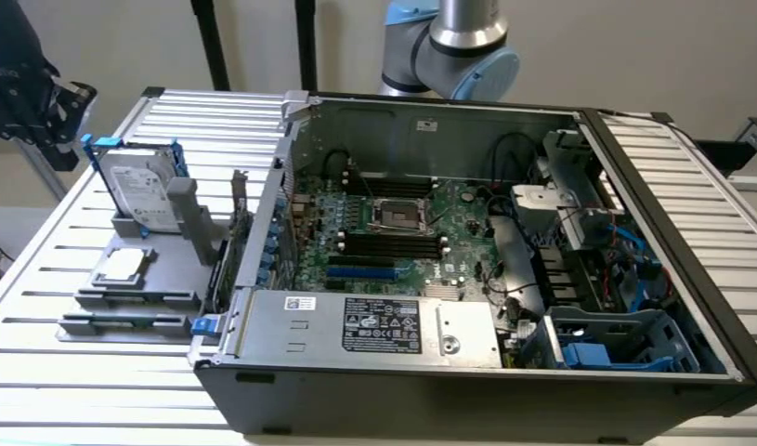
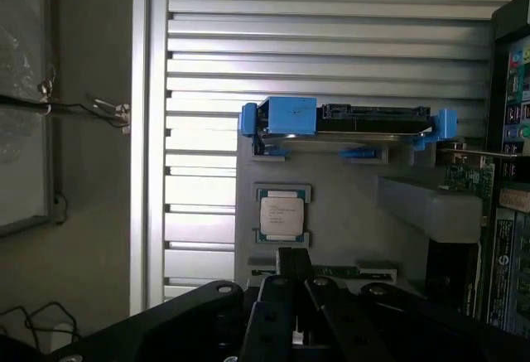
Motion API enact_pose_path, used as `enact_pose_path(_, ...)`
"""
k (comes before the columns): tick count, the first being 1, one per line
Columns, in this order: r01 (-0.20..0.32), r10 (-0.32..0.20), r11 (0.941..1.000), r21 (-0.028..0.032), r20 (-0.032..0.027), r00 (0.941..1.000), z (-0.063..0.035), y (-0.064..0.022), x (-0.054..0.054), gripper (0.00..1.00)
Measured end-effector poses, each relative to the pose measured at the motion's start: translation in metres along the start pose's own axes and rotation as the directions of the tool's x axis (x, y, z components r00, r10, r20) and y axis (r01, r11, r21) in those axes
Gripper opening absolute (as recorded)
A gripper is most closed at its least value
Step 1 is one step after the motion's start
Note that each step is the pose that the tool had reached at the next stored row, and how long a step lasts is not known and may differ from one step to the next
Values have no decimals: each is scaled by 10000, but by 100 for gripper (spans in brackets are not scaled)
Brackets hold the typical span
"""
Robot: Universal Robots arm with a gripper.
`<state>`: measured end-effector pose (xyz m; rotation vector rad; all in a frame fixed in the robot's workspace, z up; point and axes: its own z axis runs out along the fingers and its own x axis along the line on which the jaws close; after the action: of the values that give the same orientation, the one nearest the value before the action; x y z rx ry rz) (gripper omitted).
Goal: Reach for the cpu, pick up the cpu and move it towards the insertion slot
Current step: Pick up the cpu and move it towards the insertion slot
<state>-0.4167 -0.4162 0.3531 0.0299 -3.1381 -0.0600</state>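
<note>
Exterior view: the cpu [image 1: 122,265] lies flat in a grey holder on the table [image 1: 56,381], at the exterior view's left of the open case [image 1: 477,395]. The slot [image 1: 397,216] sits inside the case. The case's labels are unreadable. The arm [image 1: 459,46] rises behind the case.

Wrist view: the gripper [image 2: 294,264] hovers near the cpu without touching it. I cannot tell whether it is released or clenched.

Nothing can be read — the black label [image 1: 381,325] on the power supply [image 1: 273,327], the print on the cpu [image 2: 281,215] and the sticker on the hard drive [image 1: 140,186] are all illegible.
</note>
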Motion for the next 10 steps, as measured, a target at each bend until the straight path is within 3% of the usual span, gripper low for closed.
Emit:
enact_pose_path(1,0,0,10000,0,0,10000,0,0,0,18)
enact_pose_path(3,0,0,10000,0,-1,10000,1,0,0,30)
enact_pose_path(4,0,0,10000,0,-3,10000,4,0,-1,30)
enact_pose_path(10,-48,48,10000,1,-44,10000,63,-2,0,59)
